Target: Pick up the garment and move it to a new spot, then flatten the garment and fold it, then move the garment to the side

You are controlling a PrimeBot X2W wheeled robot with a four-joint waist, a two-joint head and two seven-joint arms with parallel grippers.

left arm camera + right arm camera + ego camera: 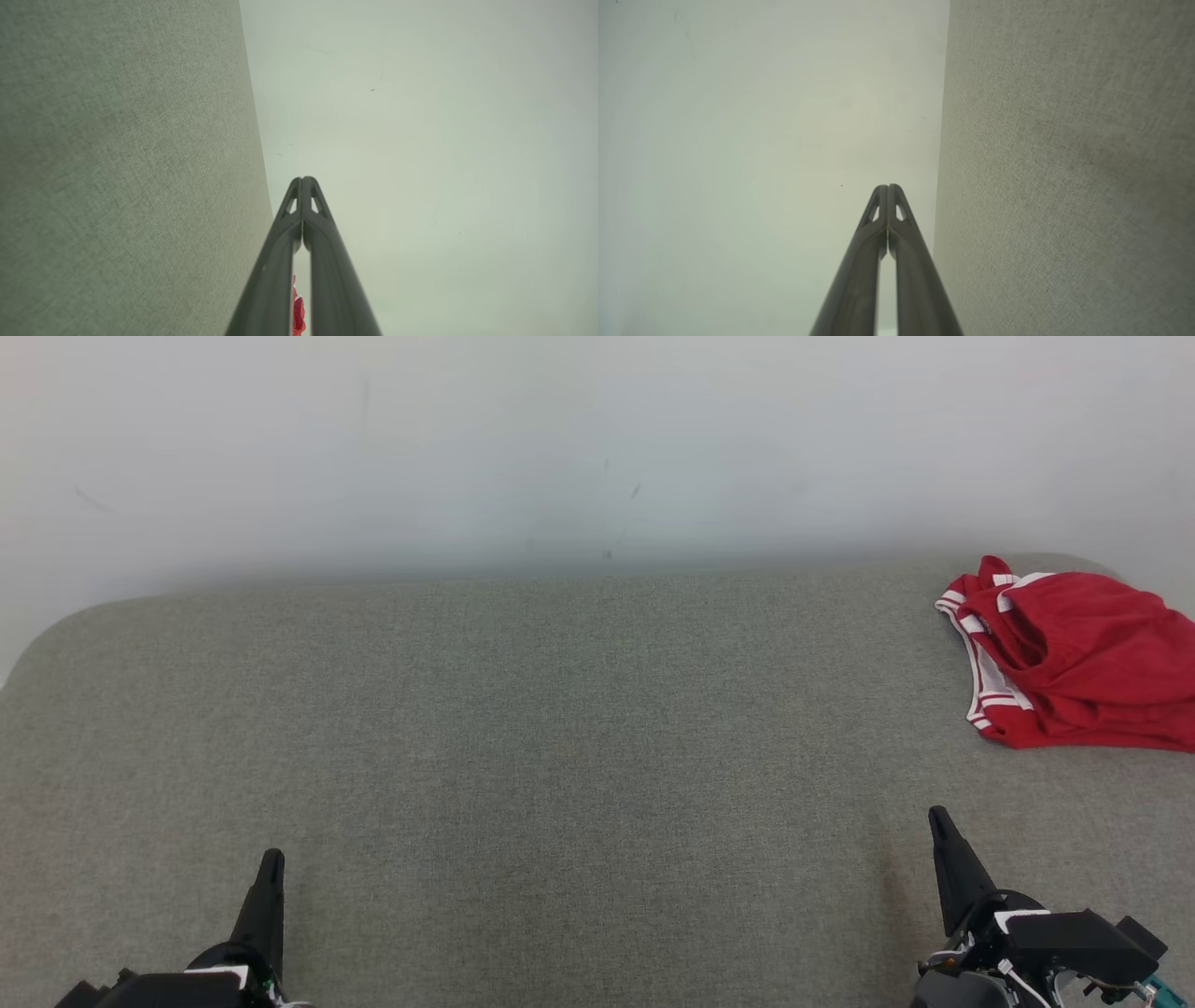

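Note:
A red garment (1074, 658) with white trim lies crumpled at the far right of the grey fabric surface (560, 756), cut off by the head view's right edge. A sliver of the red garment (297, 312) shows between the finger bases in the left wrist view. My left gripper (271, 863) sits at the lower left, shut and holding nothing, its tips pressed together (302, 179). At the lower right my right gripper (936, 819) is also shut and empty, tips touching (888, 187), a good way in front of the garment.
A pale wall (597, 439) rises behind the surface's rounded far edge. The grey fabric stretches wide between the two grippers.

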